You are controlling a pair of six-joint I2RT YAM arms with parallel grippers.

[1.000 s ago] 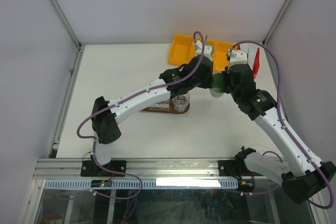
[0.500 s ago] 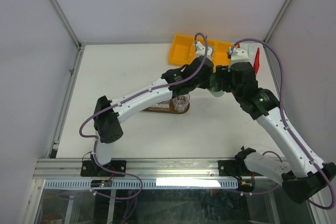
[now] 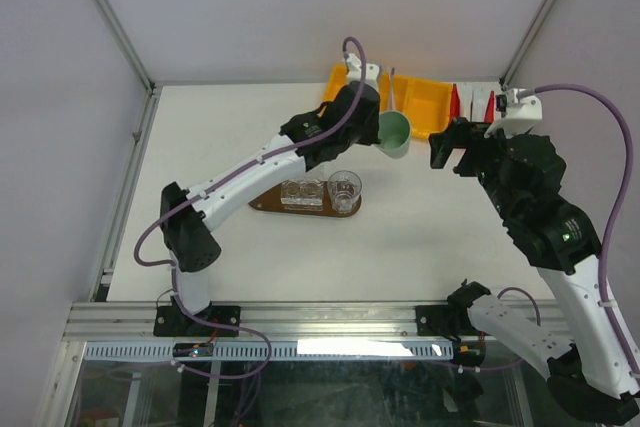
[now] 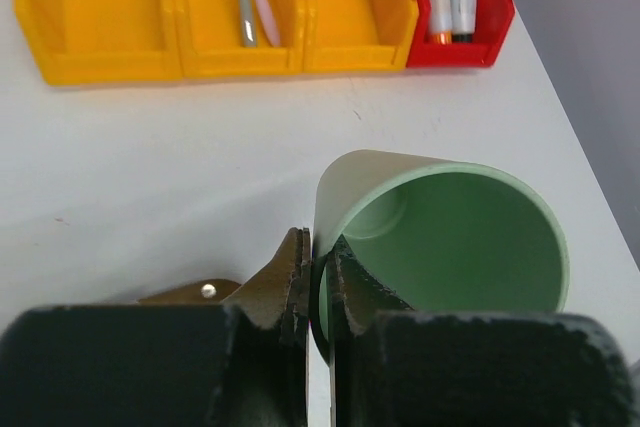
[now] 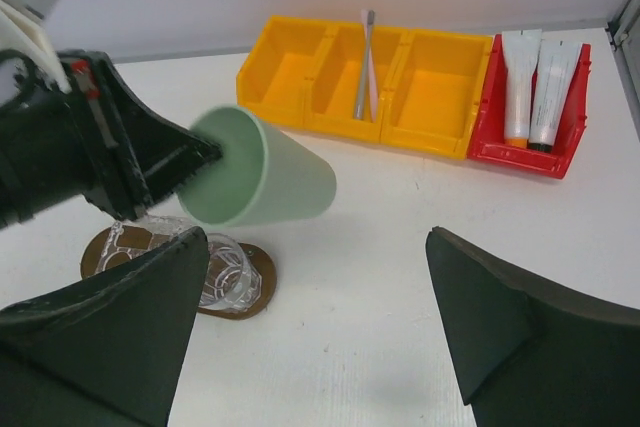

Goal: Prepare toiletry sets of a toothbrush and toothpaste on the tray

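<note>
Top external view is showing the left claw (image 3: 380,129) closing on the rim of a mint-green cup (image 3: 394,133), between the yellow bin (image 3: 432,99) and the tray (image 3: 266,205). From the left wrist view the two fingers of this claw (image 4: 318,259) are pinching the thin wall of the cup (image 4: 450,237), one finger outside and one inside. The cup is lying tilted on its side in the grip, with its mouth turning toward the left claw.

The right claw (image 3: 445,147) is standing wide open near the cup and is holding nothing. In the right wrist view its two dark fingers are framing the bench (image 5: 360,347) with a big gap between them (image 5: 316,237), and the cup (image 5: 270,182) is sitting apart from both.

The tray is lying on the bench (image 3: 200,137) in front of the bins, partly under the left arm. A clear glass and a clear square holder are standing on it.

Two slim toothbrushes (image 5: 365,62) are leaning in the middle compartment of the yellow bin (image 5: 300,112). Two white toothpaste tubes (image 5: 533,72) are leaning side by side in the red bin (image 5: 572,125), which is touching the right end of the yellow one. These things are well apart from the tray (image 5: 262,285).
</note>
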